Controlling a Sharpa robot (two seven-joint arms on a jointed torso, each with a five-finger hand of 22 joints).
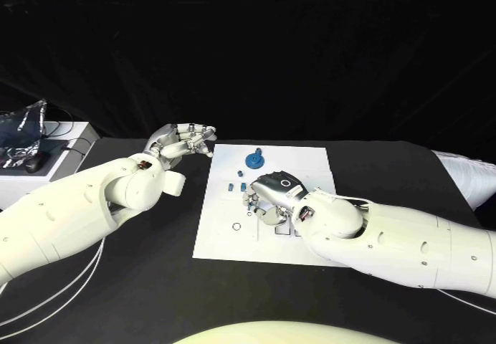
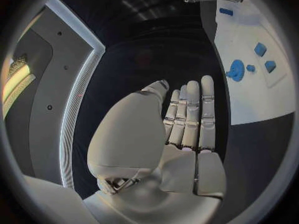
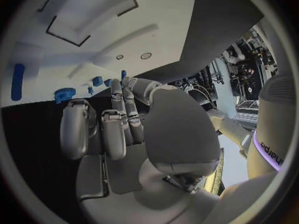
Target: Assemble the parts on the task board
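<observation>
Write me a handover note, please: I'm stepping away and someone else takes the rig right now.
Left hand: off the board's far left corner, above the black table, fingers curled in, holding nothing.
Right hand: over the middle of the task board, fingers bent down toward it; whether it holds a part cannot be told.
Parts: a blue round part with a knob sits near the board's far edge; small blue pieces lie just nearer than it, left of the right hand.
Done: nothing plainly assembled.
Left: the loose parts are yet to be placed.
</observation>
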